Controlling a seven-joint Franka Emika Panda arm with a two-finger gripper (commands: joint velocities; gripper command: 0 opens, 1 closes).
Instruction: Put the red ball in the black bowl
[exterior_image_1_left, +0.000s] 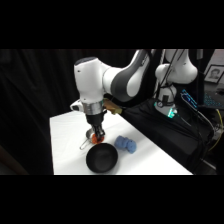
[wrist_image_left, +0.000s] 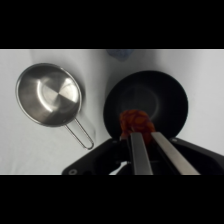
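On white table, dark room: gripper clamps red ball over black bowl.

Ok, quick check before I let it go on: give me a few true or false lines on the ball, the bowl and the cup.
1. The gripper holds the red ball. True.
2. The ball already lies loose in the silver cup. False: the cup is empty.
3. In the wrist view the ball sits over the black bowl, near its rim. True.
4. The light-blue object is inside the bowl. False: it lies on the table beside it.
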